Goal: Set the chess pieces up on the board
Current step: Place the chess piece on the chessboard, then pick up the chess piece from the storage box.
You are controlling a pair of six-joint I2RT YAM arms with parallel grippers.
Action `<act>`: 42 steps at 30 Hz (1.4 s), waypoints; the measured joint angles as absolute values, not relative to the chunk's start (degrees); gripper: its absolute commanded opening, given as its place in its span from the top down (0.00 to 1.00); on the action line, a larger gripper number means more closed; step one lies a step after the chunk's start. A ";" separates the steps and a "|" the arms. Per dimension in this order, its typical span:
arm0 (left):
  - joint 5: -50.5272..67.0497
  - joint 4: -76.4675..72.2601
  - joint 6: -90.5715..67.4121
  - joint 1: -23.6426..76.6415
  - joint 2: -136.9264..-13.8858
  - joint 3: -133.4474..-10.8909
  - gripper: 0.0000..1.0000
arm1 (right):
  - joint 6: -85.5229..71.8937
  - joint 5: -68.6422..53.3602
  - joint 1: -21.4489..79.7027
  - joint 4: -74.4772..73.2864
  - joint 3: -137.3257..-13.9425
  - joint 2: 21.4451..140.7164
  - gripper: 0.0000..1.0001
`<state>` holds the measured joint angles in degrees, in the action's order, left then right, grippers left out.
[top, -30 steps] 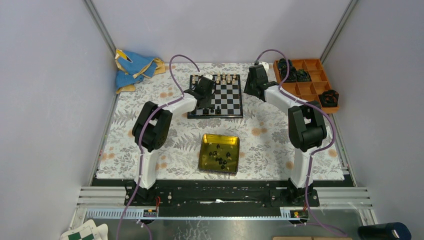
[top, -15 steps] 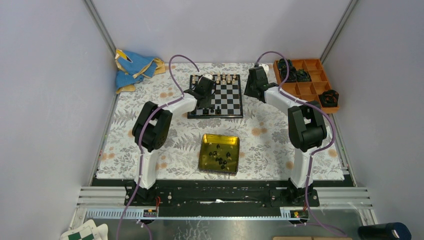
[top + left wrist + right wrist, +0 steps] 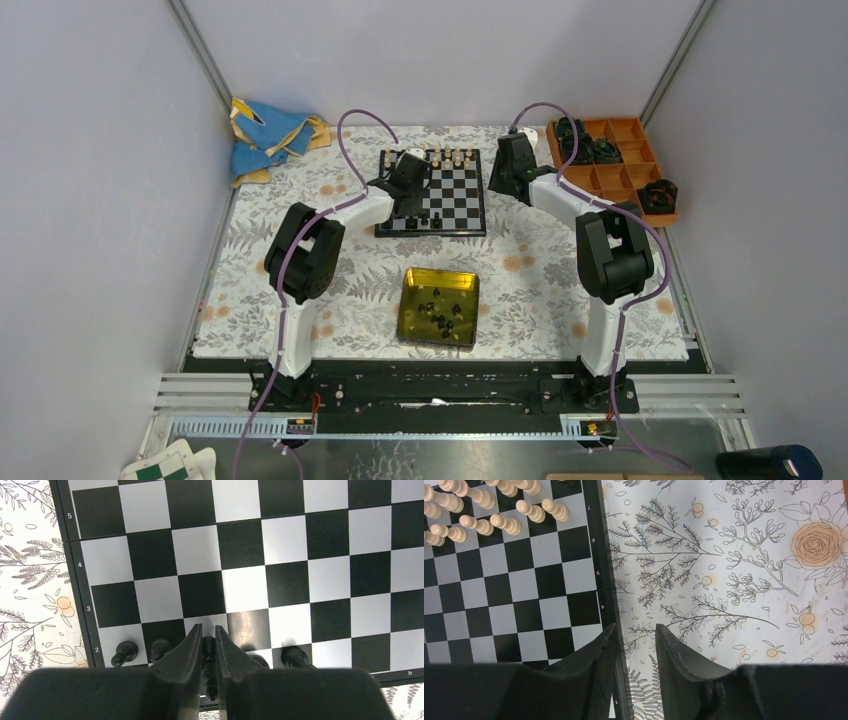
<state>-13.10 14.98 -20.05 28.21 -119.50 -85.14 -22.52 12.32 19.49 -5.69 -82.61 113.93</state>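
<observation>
The left gripper (image 3: 207,628) sits low over the near rows of the small black-and-white checked chessboard (image 3: 290,540), fingers narrow around a tiny black chess piece (image 3: 208,648); I cannot tell whether they pinch it. The right gripper (image 3: 636,627) hangs over the board's side edge, fingers moderately apart and empty

Robot lab cell, aluminium-framed panels (image 3: 100,200)
</observation>
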 measured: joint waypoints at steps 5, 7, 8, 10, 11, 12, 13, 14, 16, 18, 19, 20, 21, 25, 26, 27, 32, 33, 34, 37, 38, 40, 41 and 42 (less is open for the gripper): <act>-13.10 14.98 -20.25 28.21 -119.50 -85.14 0.75 | -22.55 12.32 19.49 -5.67 -82.17 113.71 0.60; -13.13 14.98 -20.27 28.21 -119.50 -85.14 0.75 | -22.55 12.32 19.49 -5.67 -82.08 113.62 0.59; -13.10 14.98 -20.29 28.21 -119.50 -85.17 0.75 | -22.52 12.32 19.49 -5.67 -82.06 113.60 0.60; -13.10 14.98 -20.29 28.21 -119.50 -85.25 0.74 | -22.55 12.32 19.49 -5.67 -82.06 113.60 0.60; -13.10 14.96 -20.29 28.21 -119.52 -85.30 0.74 | -22.52 12.32 19.49 -5.67 -82.06 113.60 0.60; -13.13 14.96 -20.29 28.21 -119.52 -85.36 0.74 | -22.52 12.32 19.49 -5.67 -82.06 113.60 0.60; -13.13 14.94 -20.32 28.21 -119.52 -85.45 0.73 | -22.52 12.32 19.49 -5.65 -82.06 113.60 0.60; -13.13 14.96 -20.32 28.21 -119.52 -85.49 0.72 | -22.52 12.32 19.49 -5.67 -82.06 113.60 0.60; -13.13 14.98 -20.38 28.21 -119.52 -85.69 0.70 | -22.52 12.32 19.49 -5.67 -82.04 113.60 0.60; -13.13 15.05 -20.40 28.21 -119.52 -86.08 0.66 | -22.52 12.32 19.49 -5.67 -82.04 113.60 0.60; -13.13 15.05 -20.40 28.21 -119.52 -86.46 0.64 | -22.52 12.32 19.49 -5.67 -82.06 113.60 0.60; -13.15 15.05 -20.40 28.21 -119.52 -86.78 0.62 | -22.52 12.32 19.49 -5.67 -82.04 113.60 0.60; -13.15 15.05 -20.43 28.21 -119.52 -87.20 0.60 | -22.52 12.32 19.49 -5.67 -82.06 113.60 0.60; -13.34 15.03 -20.43 28.21 -119.50 -88.16 0.50 | -22.24 12.34 19.49 -5.74 -82.11 113.47 0.60; -13.37 15.05 -20.45 28.21 -119.44 -88.18 0.48 | -22.11 12.34 19.49 -5.74 -82.11 113.40 0.60; -13.37 15.11 -20.49 28.21 -119.28 -88.18 0.45 | -21.89 12.36 19.49 -5.80 -82.13 113.30 0.60; -13.30 15.51 -21.15 28.21 -115.98 -87.85 0.33 | -20.32 12.47 19.51 -7.22 -82.35 111.70 0.59; -13.30 15.51 -21.30 28.21 -114.61 -87.46 0.31 | -19.92 12.56 19.62 -7.46 -82.35 111.15 0.58; -13.30 15.49 -21.52 28.21 -112.97 -86.91 0.29 | -19.33 12.80 19.77 -7.86 -82.37 110.24 0.58; -13.30 15.27 -22.24 28.21 -106.96 -84.55 0.23 | -17.82 13.43 20.56 -8.75 -82.61 107.98 0.57; -13.30 14.94 -22.44 28.21 -104.47 -83.11 0.21 | -17.15 13.91 21.17 -9.45 -83.00 107.26 0.56; -13.34 14.59 -22.76 28.21 -100.22 -80.23 0.03 | -15.70 14.46 22.87 -10.85 -83.77 105.93 0.55; -13.37 14.44 -22.96 28.21 -97.91 -78.32 0.01 | -14.98 14.57 23.97 -11.64 -84.07 105.27 0.55; -13.47 14.46 -23.14 28.21 -95.83 -76.55 0.01 | -14.17 14.76 25.36 -12.40 -84.23 104.47 0.54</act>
<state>-13.47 14.46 -23.14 28.21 -95.83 -76.55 -14.17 14.76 25.36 -12.40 -84.23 104.47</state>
